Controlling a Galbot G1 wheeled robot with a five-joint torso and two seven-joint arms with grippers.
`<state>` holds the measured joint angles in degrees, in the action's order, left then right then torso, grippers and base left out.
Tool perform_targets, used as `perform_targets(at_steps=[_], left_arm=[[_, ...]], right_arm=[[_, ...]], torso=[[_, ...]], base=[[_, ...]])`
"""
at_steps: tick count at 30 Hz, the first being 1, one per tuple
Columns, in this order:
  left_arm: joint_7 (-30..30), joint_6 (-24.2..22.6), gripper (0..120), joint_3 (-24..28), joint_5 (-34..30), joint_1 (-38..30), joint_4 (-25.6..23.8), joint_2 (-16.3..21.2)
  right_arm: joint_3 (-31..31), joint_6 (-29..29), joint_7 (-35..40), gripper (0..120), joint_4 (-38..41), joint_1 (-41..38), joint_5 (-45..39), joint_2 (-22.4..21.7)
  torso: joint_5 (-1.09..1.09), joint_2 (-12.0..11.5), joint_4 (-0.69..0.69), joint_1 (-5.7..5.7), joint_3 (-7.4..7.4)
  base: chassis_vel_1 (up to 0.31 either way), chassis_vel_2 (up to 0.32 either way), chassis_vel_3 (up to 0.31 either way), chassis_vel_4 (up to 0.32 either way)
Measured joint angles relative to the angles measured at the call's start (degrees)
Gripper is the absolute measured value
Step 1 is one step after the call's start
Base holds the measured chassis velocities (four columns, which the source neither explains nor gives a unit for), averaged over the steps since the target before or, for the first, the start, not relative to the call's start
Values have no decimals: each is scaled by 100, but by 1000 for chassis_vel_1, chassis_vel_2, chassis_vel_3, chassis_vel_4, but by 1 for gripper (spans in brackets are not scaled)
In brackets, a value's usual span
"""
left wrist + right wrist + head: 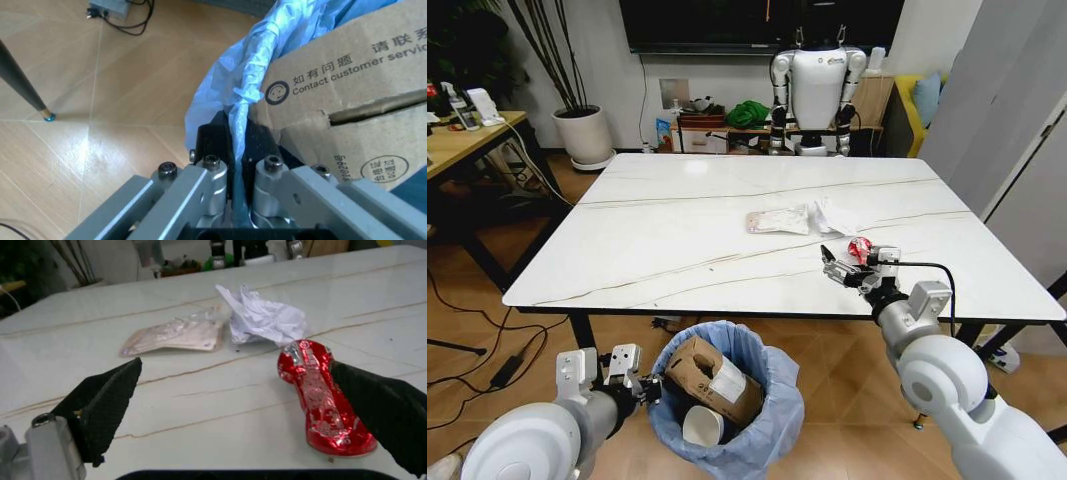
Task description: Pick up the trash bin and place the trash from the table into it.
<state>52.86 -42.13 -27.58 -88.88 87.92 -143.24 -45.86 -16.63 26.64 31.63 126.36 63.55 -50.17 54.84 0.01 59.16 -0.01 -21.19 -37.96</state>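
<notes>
The trash bin (772, 425), lined with a crinkled blue bag, is held up off the floor at the table's near edge. It holds a cardboard box (717, 380) and a paper cup (704, 425). My left gripper (645, 385) is shut on the bag's rim (241, 107), next to the box (347, 70). On the table (677, 260) lie a crushed red can (859, 247), a white tissue (832, 215) and a clear plastic wrapper (777, 221). My right gripper (830, 262) is open just above the tabletop. The red can (320, 395) sits beside one finger (380, 405).
A white humanoid robot (817, 85) stands behind the table's far edge. A wooden desk (467, 140) and a potted plant (582, 135) are at the back left. Cables (487, 340) run over the floor on the left. Grey panels (1017, 130) rise at the right.
</notes>
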Motion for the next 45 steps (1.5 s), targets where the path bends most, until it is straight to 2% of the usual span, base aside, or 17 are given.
perform_targets(at_steps=[8,17,32,35,36,42,43,45], left_arm=[[1,0,0,41,4,-14,0,27],[0,0,0,73,-2,-23,0,36],[-11,0,0,68,-59,-67,0,106],[-14,0,0,68,-74,-84,0,118],[-14,0,0,68,-74,-84,0,118],[-23,0,0,68,-93,-121,1,137],[-23,0,0,68,-93,-121,1,137],[-27,0,0,68,-95,-128,0,137]], right_arm=[[62,352,507,100,-297,-432,-774,-195],[88,531,767,100,-761,-599,-908,-246],[147,604,788,99,-1275,-754,-1071,-284],[153,603,773,88,-1319,-741,-1033,-284],[153,603,773,88,-1319,-741,-1033,-284],[168,577,740,62,-1374,-740,-951,-300],[168,577,740,62,-1374,-740,-951,-300],[169,560,733,54,-1386,-741,-926,-305]], torso=[[-2,0,3,0,1],[0,0,1,-1,0],[-1,0,1,-1,0],[-1,0,1,-1,0],[-1,0,1,-1,0],[-1,0,1,-1,0],[-1,0,1,-1,0],[-1,0,1,-1,0]], base=[[0,0,0,0],[0,0,0,0],[0,0,0,0],[0,0,0,0],[0,0,0,0],[0,0,0,0],[0,0,0,0],[0,0,0,0]])
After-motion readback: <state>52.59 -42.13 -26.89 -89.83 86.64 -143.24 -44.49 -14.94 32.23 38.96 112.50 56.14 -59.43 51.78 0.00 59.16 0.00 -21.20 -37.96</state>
